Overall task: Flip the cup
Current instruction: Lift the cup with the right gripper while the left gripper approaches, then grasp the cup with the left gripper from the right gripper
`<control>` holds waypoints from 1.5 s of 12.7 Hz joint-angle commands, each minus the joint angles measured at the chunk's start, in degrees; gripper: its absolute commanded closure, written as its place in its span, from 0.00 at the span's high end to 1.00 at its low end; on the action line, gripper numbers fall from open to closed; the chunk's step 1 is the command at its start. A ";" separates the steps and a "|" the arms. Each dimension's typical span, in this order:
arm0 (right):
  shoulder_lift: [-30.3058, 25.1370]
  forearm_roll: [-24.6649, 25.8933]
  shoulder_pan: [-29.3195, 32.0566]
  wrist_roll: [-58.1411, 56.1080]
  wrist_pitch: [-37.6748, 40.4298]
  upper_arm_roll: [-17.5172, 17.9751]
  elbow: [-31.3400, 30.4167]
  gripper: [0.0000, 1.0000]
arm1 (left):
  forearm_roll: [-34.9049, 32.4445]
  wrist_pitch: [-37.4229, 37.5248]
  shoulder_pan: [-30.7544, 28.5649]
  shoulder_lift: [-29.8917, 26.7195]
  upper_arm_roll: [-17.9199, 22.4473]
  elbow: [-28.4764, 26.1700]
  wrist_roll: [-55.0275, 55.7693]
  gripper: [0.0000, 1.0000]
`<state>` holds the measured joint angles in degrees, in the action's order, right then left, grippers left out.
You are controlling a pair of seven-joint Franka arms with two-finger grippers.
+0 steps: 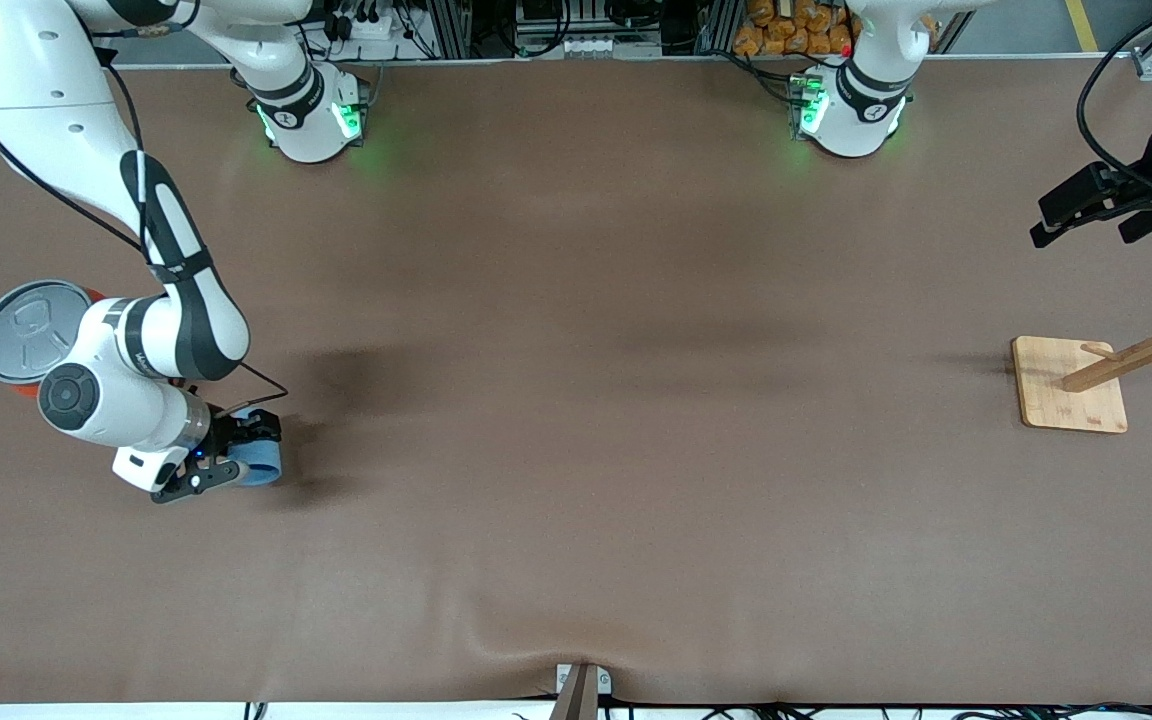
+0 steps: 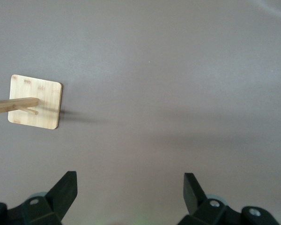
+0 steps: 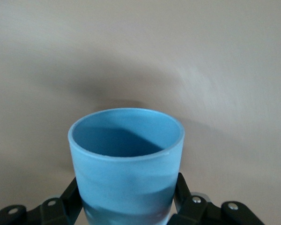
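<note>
The small light-blue cup (image 1: 261,465) lies on its side on the brown table near the right arm's end, its mouth turned toward the wrist. My right gripper (image 1: 236,455) is shut on the cup (image 3: 126,164), one black finger (image 3: 72,197) pressed against each side of its wall, low by the table. The deeper blue inside shows through the open rim. My left gripper (image 1: 1086,215) hangs open in the air at the left arm's end of the table, above the wooden rack, with nothing between its fingers (image 2: 65,187).
A big orange can with a grey pull-tab lid (image 1: 31,330) stands beside the right arm's wrist, farther from the front camera than the cup. A wooden peg rack on a square bamboo base (image 1: 1071,385) (image 2: 35,101) stands at the left arm's end.
</note>
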<state>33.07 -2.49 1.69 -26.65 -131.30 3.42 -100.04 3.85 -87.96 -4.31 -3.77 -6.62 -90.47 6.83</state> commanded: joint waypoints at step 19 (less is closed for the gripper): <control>14.12 7.24 -29.36 -21.16 -7.99 12.94 15.31 0.49 | 25.75 -11.01 -0.09 13.77 -7.16 -10.25 -1.19 1.00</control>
<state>43.87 2.72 -24.82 -46.48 -137.76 18.75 -88.42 26.64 -97.33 -4.00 8.85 -11.28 -99.40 6.55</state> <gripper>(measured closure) 0.211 0.000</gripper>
